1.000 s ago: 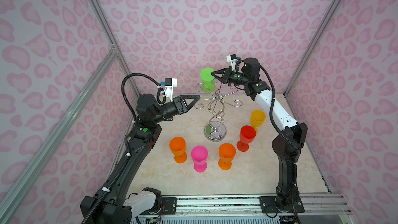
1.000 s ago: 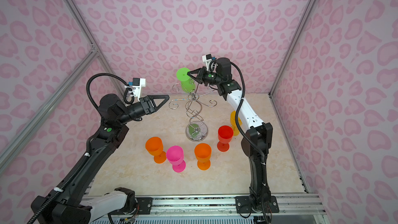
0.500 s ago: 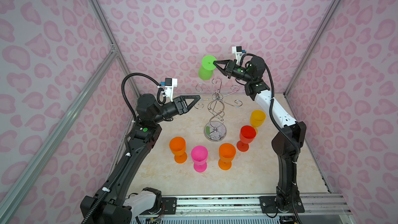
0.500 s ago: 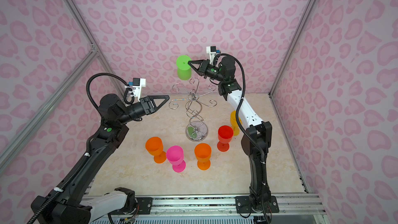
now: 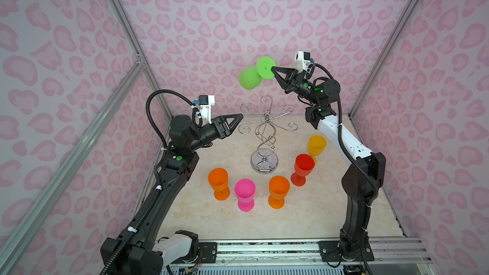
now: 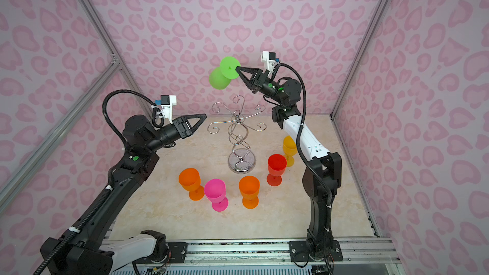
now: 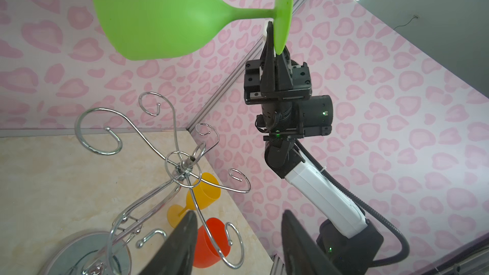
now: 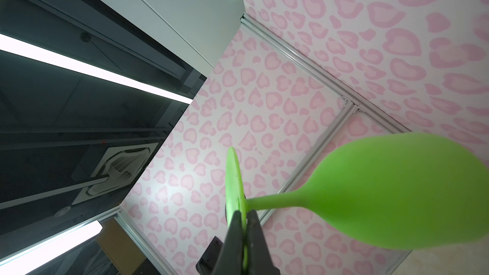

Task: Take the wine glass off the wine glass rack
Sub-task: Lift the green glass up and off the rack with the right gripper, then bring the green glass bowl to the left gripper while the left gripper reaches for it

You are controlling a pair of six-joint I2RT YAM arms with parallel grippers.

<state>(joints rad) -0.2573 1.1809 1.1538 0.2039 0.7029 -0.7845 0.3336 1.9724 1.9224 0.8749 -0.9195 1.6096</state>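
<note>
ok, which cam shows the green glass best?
Left wrist: green wine glass large and side-on, right tool pinching its foot. Right wrist crops the bowl; both top views show it small, above the wine glass rack.

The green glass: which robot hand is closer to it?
Right. The right hand pinches the green glass by its foot, up above the wine glass rack. The left hand hovers lower down beside the rack, not touching the glass.
</note>
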